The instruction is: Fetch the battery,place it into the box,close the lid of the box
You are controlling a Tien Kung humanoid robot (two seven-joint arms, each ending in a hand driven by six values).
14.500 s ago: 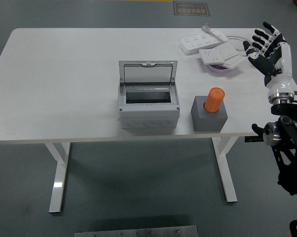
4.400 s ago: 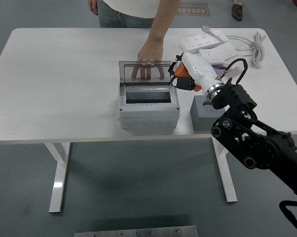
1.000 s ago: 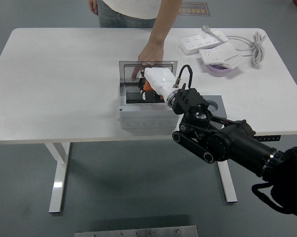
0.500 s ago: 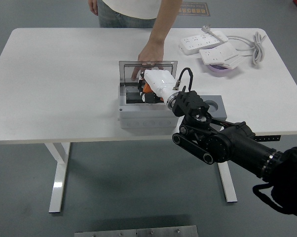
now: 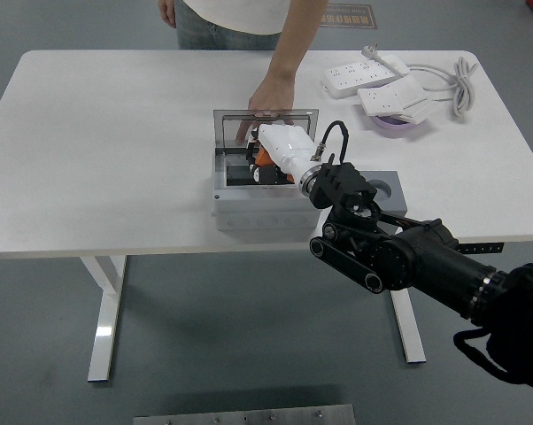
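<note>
The grey box [image 5: 265,212] stands at the table's middle with its clear lid [image 5: 265,124] upright. A person's hand [image 5: 268,96] rests on the lid's top edge and holds it open. My right hand [image 5: 265,163] reaches down into the box opening, shut on the orange battery [image 5: 261,156], of which only a sliver shows. The grey holder block [image 5: 390,189] to the right of the box has an empty round socket. My left arm is out of view.
Two white power strips [image 5: 373,81] with a coiled cable [image 5: 461,75] and a purple dish [image 5: 392,124] lie at the table's back right. The person stands at the far edge [image 5: 240,18]. My black right forearm [image 5: 399,252] crosses the table's front edge.
A second ago the hand was over the box; it has shifted only slightly since. Earlier it lifted the battery from the grey holder and carried it left, and the person came to hold the lid.
</note>
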